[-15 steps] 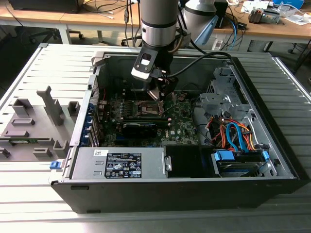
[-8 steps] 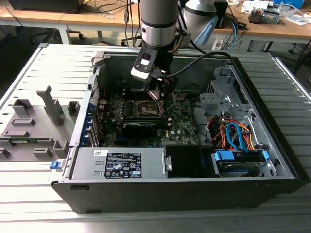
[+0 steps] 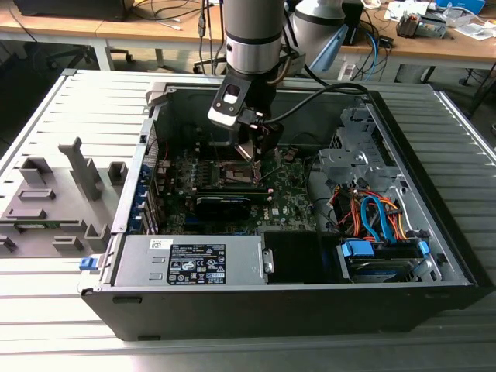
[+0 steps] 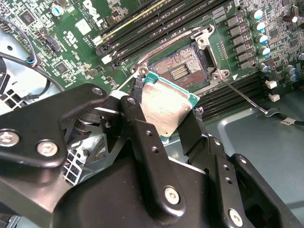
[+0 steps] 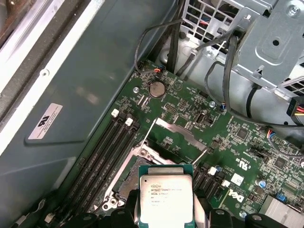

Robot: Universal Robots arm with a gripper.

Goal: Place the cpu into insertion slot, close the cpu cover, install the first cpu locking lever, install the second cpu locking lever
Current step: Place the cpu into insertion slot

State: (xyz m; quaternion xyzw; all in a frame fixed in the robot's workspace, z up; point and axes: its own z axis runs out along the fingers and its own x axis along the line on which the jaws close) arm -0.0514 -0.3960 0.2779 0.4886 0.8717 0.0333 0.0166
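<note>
Silvery cpu (image 4: 166,107), clamped between black jaws, above open insertion slot (image 4: 180,69)

The cpu (image 5: 166,199) is silvery-grey edged in green, the gripper (image 4: 165,118) black, the insertion slot (image 4: 180,69) dark amid green circuit board (image 5: 183,99).

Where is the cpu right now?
In the second wrist view the cpu is clamped in the hand, close by the bare insertion slot and not yet in it.

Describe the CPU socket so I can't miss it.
Inside the open computer case, find the green motherboard under the gripper. The insertion slot lies by the held cpu: unlike the long narrow slots beside it, it is a dark square with a metal rim.
</note>
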